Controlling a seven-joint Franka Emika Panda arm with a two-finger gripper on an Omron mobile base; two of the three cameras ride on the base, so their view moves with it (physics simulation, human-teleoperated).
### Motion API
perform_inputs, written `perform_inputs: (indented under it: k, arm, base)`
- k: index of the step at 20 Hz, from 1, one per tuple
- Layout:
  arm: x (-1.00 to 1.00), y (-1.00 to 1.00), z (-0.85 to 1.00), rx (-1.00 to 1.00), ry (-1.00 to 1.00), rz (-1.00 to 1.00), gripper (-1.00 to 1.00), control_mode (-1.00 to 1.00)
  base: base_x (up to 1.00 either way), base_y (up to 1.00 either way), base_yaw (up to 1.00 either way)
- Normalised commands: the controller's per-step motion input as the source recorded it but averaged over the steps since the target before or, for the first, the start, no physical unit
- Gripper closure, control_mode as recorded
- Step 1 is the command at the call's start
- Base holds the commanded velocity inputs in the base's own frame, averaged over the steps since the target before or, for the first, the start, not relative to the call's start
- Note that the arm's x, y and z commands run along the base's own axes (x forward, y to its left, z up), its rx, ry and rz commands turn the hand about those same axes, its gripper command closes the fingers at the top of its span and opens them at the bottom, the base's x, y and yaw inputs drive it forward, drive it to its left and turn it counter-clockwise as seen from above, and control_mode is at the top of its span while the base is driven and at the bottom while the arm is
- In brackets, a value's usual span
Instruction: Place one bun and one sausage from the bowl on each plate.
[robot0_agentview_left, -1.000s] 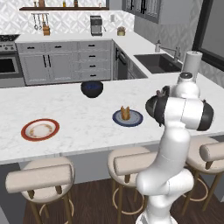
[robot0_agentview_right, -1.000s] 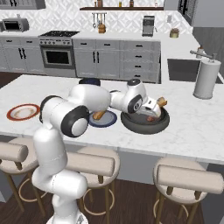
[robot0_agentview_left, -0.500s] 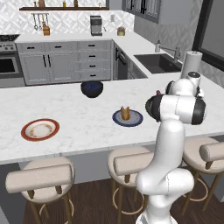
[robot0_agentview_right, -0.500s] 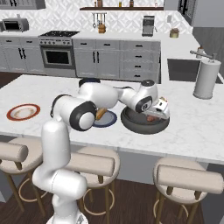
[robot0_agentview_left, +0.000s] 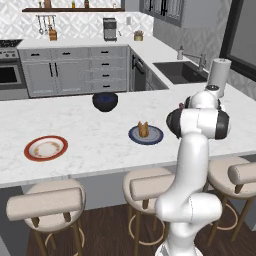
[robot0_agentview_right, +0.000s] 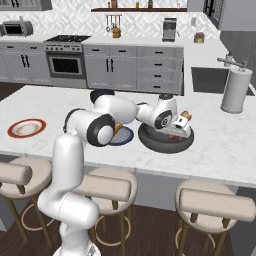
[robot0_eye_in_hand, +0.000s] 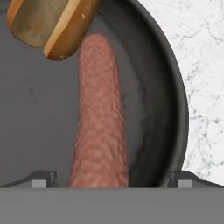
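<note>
Marble table (robot0_agentview_right: 225, 145): gripper (robot0_eye_in_hand: 109, 181) spread wide, empty, straddling sausage (robot0_eye_in_hand: 100, 127) in bowl (robot0_eye_in_hand: 170, 87); soft, slippery—grasp mid-length.

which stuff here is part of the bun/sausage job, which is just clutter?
Job:
- wide dark grey bowl
- sausage and bun in it
- dark blue plate, food already on it
- orange-rimmed plate
- tool, low over the sausage

Clutter:
- small dark bowl
- paper towel roll
- coffee maker
</note>
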Motion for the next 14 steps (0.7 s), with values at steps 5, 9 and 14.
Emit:
perform_inputs:
  k: [5, 9, 14]
  arm:
    - [0.20, -0.01, -0.17, 0.00, 0.08, -0.01, 1.00, -1.00]
    - [0.01, 0.00, -0.08, 0.00, 0.00, -0.02, 1.00, -1.00]
    - [-0.42, 0.00, 0.09, 0.02, -0.01, -0.07, 1.00, -1.00]
  base:
    - [0.00, 0.00, 0.00]
    - [0.00, 0.00, 0.00]
    - [0.00, 0.00, 0.00]
